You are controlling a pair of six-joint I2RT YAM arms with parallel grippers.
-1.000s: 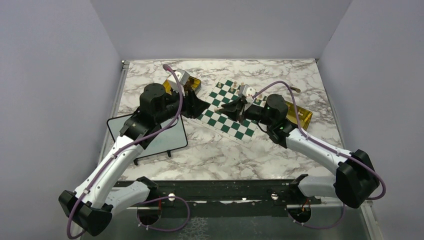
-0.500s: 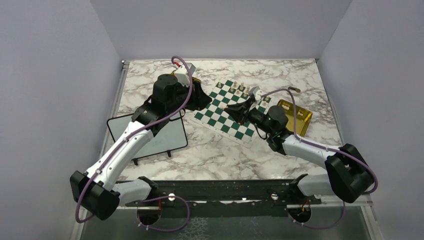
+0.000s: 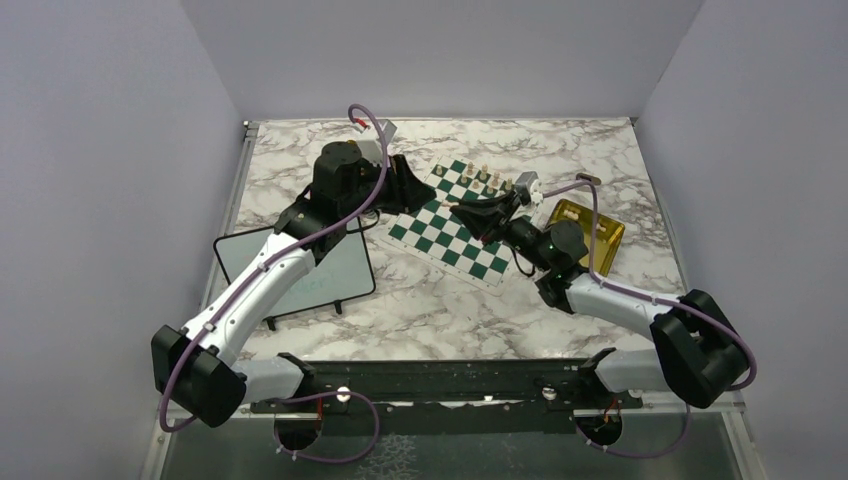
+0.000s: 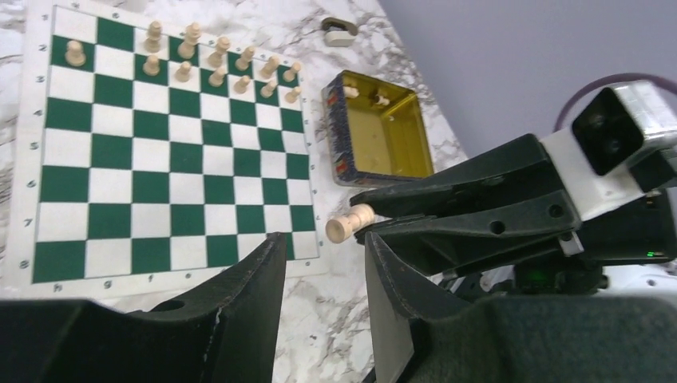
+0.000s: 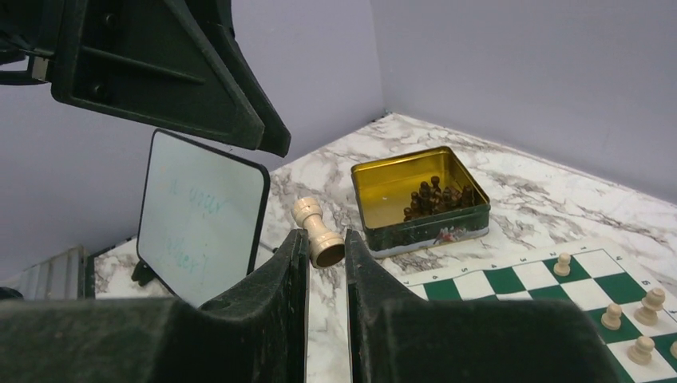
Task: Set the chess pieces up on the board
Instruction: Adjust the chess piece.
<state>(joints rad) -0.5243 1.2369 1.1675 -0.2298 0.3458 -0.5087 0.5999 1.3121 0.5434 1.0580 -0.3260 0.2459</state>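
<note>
**Movement.** Since the earlier frames the left arm has moved slightly to the back and right. The right arm was already over the board and has moved only slightly.

**Board.** It lies flat. Pale chess pieces (image 4: 192,38) stand in two rows along its far edge. No dark piece stands on it.

**Containers.**
- The gold tin (image 4: 379,128) just right of the board is open and nearly empty, with two pale pieces visible inside.
- The second tin (image 5: 421,199), just left of the board, is open and holds a heap of dark pieces (image 5: 431,198).

**Grippers.**
- The left gripper (image 4: 323,247) has its jaws spread, with nothing between them.
- The right gripper (image 5: 326,239) pinches the pale piece (image 4: 350,223) at its base end. The piece lies horizontal above the board's left part, with its head towards the left gripper.

**Handling, as judged.**
- The piece looks light, rigid and smooth-turned, so it is liable to twist or slip in a grip.
- The free stem below the head is the sound place to take hold.
- The base must then be turned down before the piece is placed.
</note>
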